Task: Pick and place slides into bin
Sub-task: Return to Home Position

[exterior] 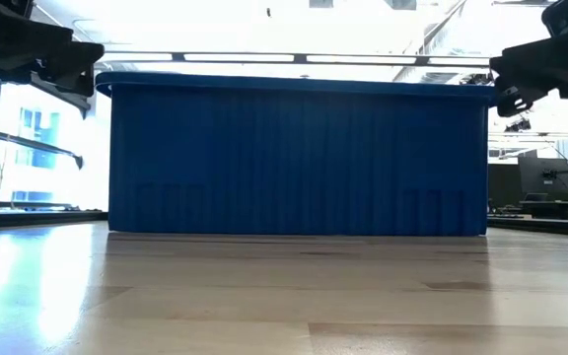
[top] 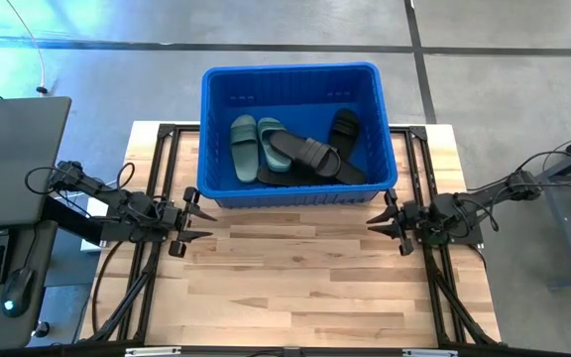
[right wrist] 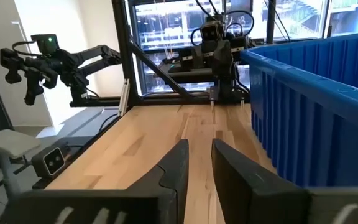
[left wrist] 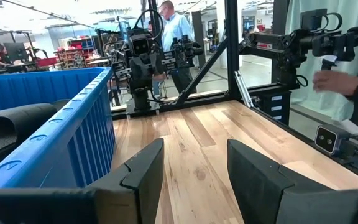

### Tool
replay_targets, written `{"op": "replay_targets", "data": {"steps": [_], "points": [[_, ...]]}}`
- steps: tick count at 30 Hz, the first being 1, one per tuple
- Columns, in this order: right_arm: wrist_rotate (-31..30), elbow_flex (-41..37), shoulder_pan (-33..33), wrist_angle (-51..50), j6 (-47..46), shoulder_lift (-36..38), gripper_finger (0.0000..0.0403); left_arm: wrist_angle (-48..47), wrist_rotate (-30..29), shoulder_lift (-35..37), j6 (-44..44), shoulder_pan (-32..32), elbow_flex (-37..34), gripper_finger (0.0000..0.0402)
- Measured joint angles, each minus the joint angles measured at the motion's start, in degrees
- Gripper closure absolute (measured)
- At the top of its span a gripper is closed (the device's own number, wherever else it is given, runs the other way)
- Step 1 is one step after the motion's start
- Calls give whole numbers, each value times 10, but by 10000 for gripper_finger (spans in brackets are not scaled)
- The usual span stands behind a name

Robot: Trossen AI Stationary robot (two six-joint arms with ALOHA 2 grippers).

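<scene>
The blue bin (top: 216, 119) stands at the table's far middle, and also shows in the low view (exterior: 299, 158). Inside it lie two sage green slides (top: 244, 147) side by side and several black slides (top: 310, 154), one (top: 343, 129) leaning toward the bin's right wall. My left gripper (top: 202, 219) hovers open and empty just off the bin's near left corner. My right gripper (top: 375, 220) hovers open and empty off the bin's near right corner. Both point toward the table's middle.
Bare wooden table (top: 305, 288) lies between and in front of the grippers. A grey desk with a keyboard and mouse (top: 13, 297) stands left of the table. People show in the room behind, and a hand (left wrist: 337, 81) at the left wrist view's edge.
</scene>
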State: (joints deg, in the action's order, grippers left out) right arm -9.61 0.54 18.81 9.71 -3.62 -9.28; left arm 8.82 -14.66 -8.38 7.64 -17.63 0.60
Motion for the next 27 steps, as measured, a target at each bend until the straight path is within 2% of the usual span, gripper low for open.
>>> {"op": "replay_targets", "data": {"steps": [27], "points": [[0,0,0,-6,-9,0,340,0,0,0,0,0,0,240]]}}
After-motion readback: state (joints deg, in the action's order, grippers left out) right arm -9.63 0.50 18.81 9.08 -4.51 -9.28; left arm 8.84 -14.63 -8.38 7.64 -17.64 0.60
